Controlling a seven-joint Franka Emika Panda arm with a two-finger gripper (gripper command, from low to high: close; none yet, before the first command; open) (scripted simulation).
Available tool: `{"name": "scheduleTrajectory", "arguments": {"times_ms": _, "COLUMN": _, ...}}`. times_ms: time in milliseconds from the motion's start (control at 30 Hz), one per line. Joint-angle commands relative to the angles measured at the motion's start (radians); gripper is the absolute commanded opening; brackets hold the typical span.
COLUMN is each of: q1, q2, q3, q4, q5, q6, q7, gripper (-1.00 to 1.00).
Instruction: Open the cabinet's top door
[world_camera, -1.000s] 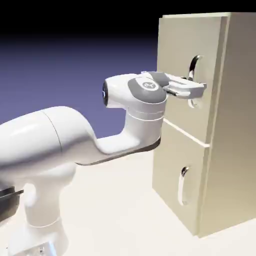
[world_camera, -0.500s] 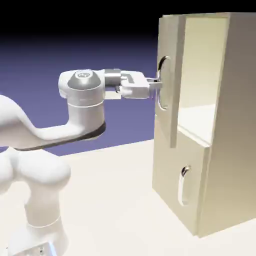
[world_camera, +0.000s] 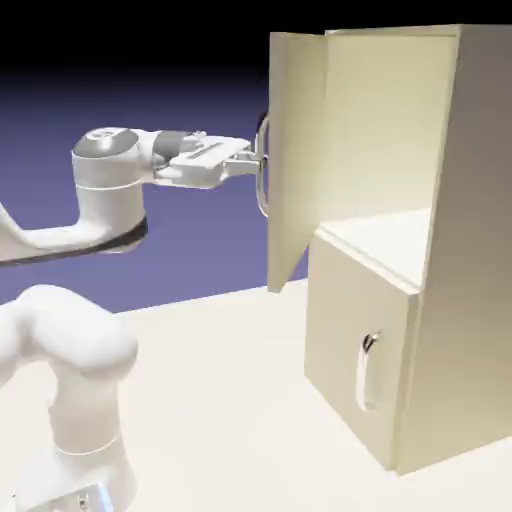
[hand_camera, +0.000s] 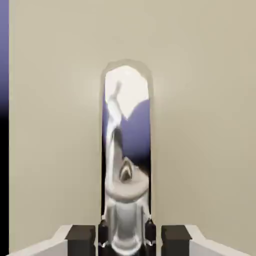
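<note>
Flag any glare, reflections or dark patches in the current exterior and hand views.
Exterior view: the table is nearly white, washed out toward the front; the lower handle carries a bright highlight; the backdrop fades to black at the top. Hand view: the upper handle mirrors white and blue-violet shapes; a black patch fills the lower left edge.

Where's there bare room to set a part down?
Pale tabletop between the white robot base and beige lower door; visible white shelf inside the open upper compartment. Crowded: curved silver top handle, white pincer closed around it.
</note>
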Motion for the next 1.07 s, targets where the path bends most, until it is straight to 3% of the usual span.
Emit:
{"name": "scheduleTrajectory", "arguments": {"times_ms": 0, "q1": -0.002, "q2": 0.013, "q3": 0.036, "q4": 0.007, "q5": 0.032, "q6": -0.029, "q7": 0.007, "gripper": -1.00}}
{"name": "scheduleTrajectory", "arguments": {"times_ms": 433, "q1": -0.163, "q2": 0.308, "q3": 0.507, "q4": 0.259, "q5": 0.421, "q6": -0.462, "q7": 0.123, "gripper": -1.00}}
{"name": "scheduleTrajectory", "arguments": {"times_ms": 967, "q1": -0.707, "q2": 0.661, "q3": 1.060, "q4": 0.774, "q5": 0.647, "q6": -0.964, "q7": 0.241, "gripper": -1.00}}
{"name": "scheduleTrajectory", "arguments": {"times_ms": 1000, "q1": -0.707, "q2": 0.661, "q3": 1.060, "q4": 0.774, "q5": 0.647, "q6": -0.964, "q7": 0.241, "gripper": 1.00}}
{"name": "scheduleTrajectory", "arguments": {"times_ms": 1033, "q1": -0.707, "q2": 0.661, "q3": 1.060, "q4": 0.774, "q5": 0.647, "q6": -0.964, "q7": 0.241, "gripper": 1.00}}
